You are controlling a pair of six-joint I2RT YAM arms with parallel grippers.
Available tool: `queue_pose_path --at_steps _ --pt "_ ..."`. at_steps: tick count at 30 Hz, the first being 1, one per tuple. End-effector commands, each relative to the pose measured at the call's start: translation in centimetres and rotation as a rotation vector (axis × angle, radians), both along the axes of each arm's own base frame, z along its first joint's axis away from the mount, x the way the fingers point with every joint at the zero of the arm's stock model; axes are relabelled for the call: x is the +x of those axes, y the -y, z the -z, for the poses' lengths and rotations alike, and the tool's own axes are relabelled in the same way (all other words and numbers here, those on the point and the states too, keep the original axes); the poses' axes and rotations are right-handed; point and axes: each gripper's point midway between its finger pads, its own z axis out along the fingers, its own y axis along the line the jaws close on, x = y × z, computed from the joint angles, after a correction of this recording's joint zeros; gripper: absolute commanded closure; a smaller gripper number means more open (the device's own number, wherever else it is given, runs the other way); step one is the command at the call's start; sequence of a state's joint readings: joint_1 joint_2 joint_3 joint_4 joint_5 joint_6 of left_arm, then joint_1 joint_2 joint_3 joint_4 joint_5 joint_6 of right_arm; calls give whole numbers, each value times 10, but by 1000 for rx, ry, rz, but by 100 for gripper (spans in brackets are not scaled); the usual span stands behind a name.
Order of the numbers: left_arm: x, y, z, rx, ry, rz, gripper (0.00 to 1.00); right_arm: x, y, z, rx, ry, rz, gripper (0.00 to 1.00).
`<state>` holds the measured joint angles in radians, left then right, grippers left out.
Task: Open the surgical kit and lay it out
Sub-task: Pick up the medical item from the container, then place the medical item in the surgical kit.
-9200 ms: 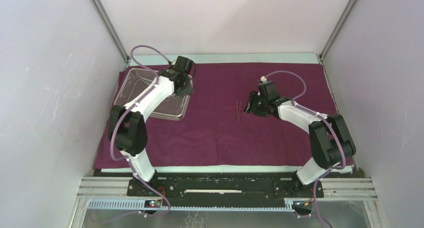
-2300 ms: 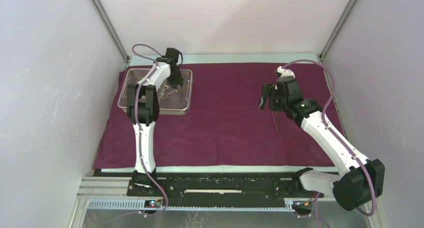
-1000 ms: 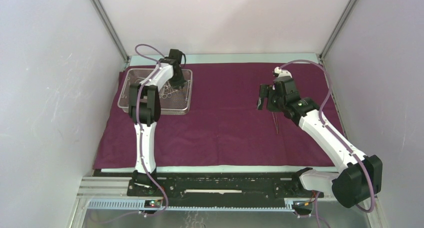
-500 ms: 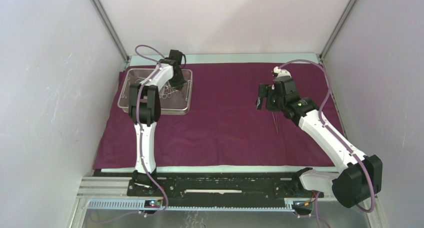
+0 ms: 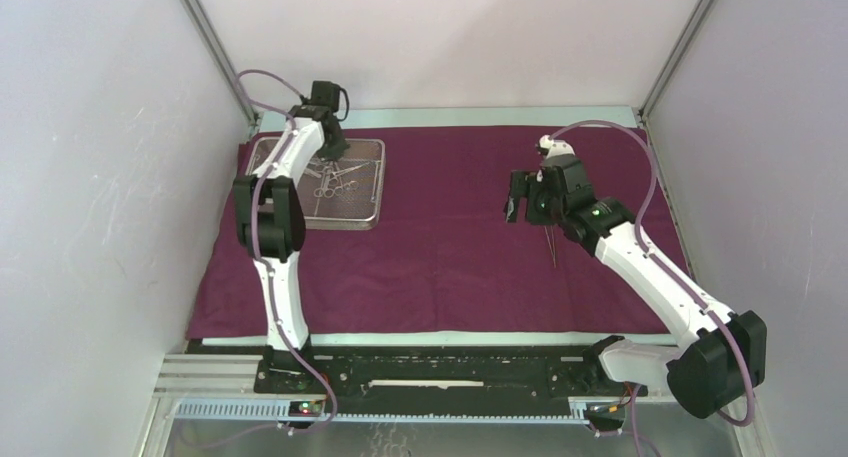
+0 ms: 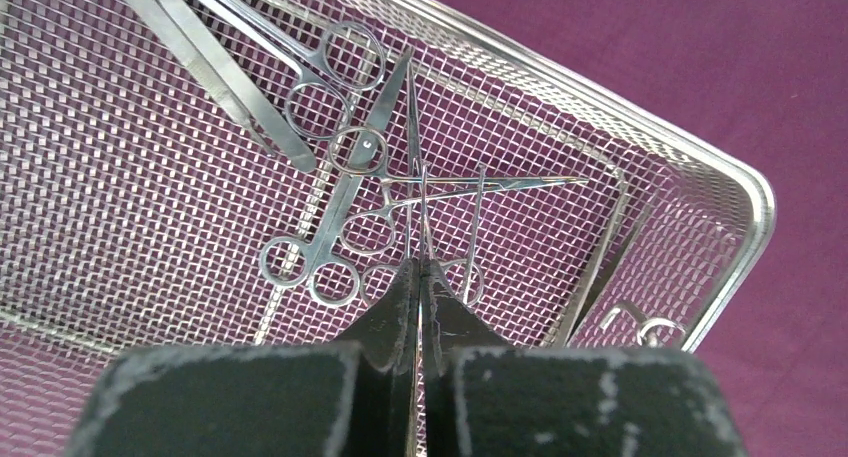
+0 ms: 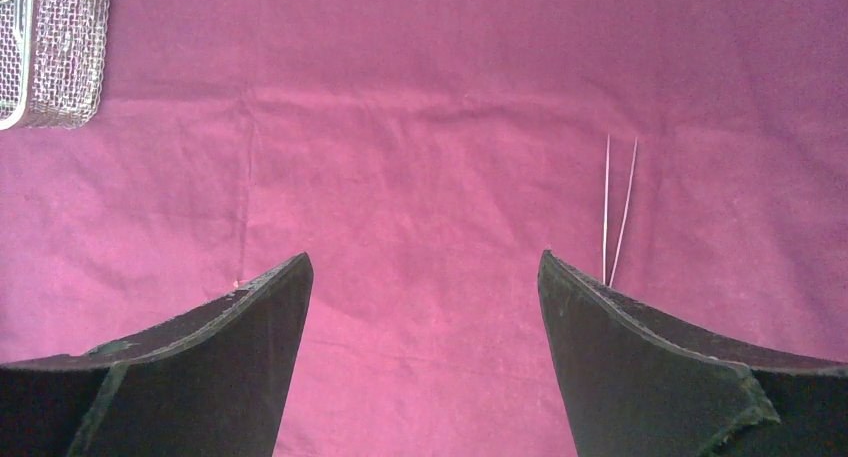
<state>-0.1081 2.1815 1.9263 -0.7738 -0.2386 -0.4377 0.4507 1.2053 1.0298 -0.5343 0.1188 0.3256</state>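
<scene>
Lying roughly near-to-far, apparently: tweezers (image 5: 550, 247)

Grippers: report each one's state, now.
Left gripper: shut on a thin steel tool.
Right gripper: open, holding nothing.

Cloth wrap (image 5: 440, 262) lies spread across the table (image 5: 450, 117); wire-mesh tray (image 5: 352, 209) sits on it at the far left corner; scissors (image 6: 335, 212) and forceps (image 6: 215, 72) lie inside the tray; left tool (image 6: 418, 277) is above the tray, pinched on a thin pointed instrument (image 6: 412, 157); tweezers (image 5: 551, 245) lie on the cloth right of centre, well apart from the tray; right tool (image 7: 425, 262) hangs just left of and behind them
</scene>
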Motion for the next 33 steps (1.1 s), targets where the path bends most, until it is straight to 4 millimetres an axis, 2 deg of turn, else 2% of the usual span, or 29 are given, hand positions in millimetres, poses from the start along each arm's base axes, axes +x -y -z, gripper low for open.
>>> queue_pose_path --at_steps 1,8,16,21,23,33 --pt "-2 -9 -60 38 105 -3 100 5 -12 -25 60 64 -2 7" --pt "-13 4 -101 -33 173 16 100 4 -24 -38 76 86 -15 8" --pt "-45 54 -127 -114 205 87 100 3 -22 -45 106 99 11 9" --pt "-65 108 -135 -167 213 160 100 2 -27 -47 138 92 11 11" --pt "-74 132 -136 -190 209 186 100 2 -22 -45 123 87 31 12" --pt "-111 262 -106 -309 133 292 100 -9 32 -36 146 74 186 14"
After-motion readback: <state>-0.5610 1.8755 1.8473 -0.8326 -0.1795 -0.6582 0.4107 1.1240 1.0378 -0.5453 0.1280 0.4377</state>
